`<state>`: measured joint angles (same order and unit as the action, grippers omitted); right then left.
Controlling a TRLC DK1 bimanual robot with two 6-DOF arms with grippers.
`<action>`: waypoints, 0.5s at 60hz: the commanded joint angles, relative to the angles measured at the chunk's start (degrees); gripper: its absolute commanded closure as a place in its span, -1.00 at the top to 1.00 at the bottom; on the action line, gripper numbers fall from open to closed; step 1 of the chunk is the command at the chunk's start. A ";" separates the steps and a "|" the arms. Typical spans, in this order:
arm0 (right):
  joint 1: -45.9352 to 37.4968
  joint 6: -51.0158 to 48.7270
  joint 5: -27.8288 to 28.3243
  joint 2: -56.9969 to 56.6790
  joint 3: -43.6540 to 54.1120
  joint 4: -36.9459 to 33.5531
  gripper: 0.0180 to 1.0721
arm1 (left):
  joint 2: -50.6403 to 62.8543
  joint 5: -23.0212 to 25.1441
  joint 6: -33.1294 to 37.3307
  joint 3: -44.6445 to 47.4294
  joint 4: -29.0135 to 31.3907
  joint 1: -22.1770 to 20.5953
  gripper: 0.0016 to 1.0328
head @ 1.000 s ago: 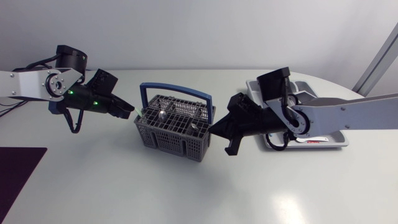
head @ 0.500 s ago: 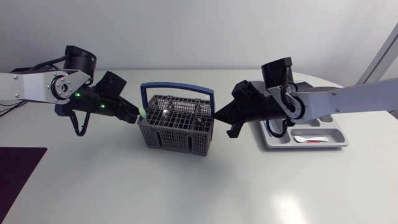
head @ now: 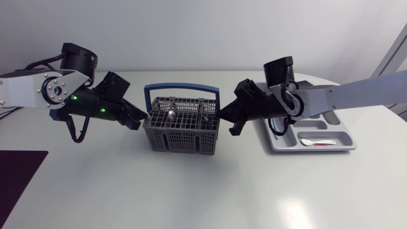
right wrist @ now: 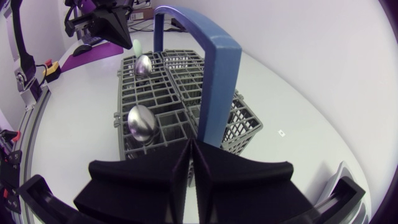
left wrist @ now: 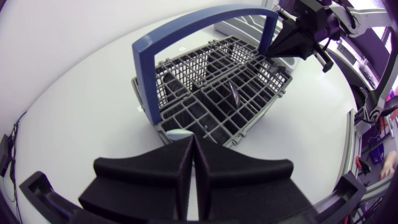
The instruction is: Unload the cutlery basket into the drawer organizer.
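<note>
From above, you see a grey plastic cutlery basket with a blue handle [head: 181,141] standing in the middle of the white table [head: 203,191]. Your left gripper [head: 141,122] is right at the basket's left side. Your right gripper [head: 224,123] is right at its right side. A shiny metal spoon [head: 170,116] stands in the basket with its bowl up. To the right, a little apart from the basket, lies the grey drawer organizer tray [head: 340,132]. A small white spoon [head: 316,142] lies in one of the tray's near slots. Your right arm reaches over the left part of the tray.

In the left wrist view, the left gripper's two black fingers are pressed tight together. The corner of the basket is just ahead of them. A small pale green round thing [left wrist: 178,133] sits right at the fingertips. You cannot tell if the fingers hold it or only touch it. The shiny metal spoon stands deeper in the basket, and the blue handle arches over it. Your right gripper points at the basket's other end.

In the right wrist view, the right gripper's fingers are closed tight too. A second shiny spoon bowl [right wrist: 142,122] sticks up from the basket just ahead of the tips, a bit to one side. The blue handle rises right ahead of the gripper. The first spoon stands farther along the basket. Your left gripper is at the far end, with the small pale green round thing just by its tip.
</note>
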<state>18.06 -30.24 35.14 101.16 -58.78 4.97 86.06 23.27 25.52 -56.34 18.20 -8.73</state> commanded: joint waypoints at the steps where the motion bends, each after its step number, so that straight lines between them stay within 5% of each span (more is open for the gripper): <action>1: -0.49 -0.61 -0.33 -0.97 -0.19 0.39 -0.78 | -1.95 0.02 0.15 1.58 0.79 -0.32 -0.93; 11: -0.93 -0.61 -0.33 -8.79 4.56 -0.05 -0.73 | -5.64 -2.35 2.61 1.67 1.32 0.21 -0.93; 15: -0.93 -0.61 -0.33 -11.87 6.84 -0.58 -0.43 | -7.84 -4.11 6.56 2.55 0.70 0.12 -0.89; 22: -0.84 -2.19 -0.51 -14.33 9.65 -2.07 0.08 | -12.32 -5.69 18.52 4.92 0.61 -1.11 -0.19; 27: -0.84 -3.07 -0.95 -14.86 11.06 -2.16 0.23 | -13.82 -8.85 28.01 6.33 0.61 -2.78 0.38; 30: -0.84 -3.25 -1.12 -14.94 11.59 -2.16 0.25 | -13.82 -9.82 33.02 6.33 0.96 -3.84 0.49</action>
<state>17.45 -32.18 34.41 86.41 -49.74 3.99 72.84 14.70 48.12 -51.99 18.98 -11.00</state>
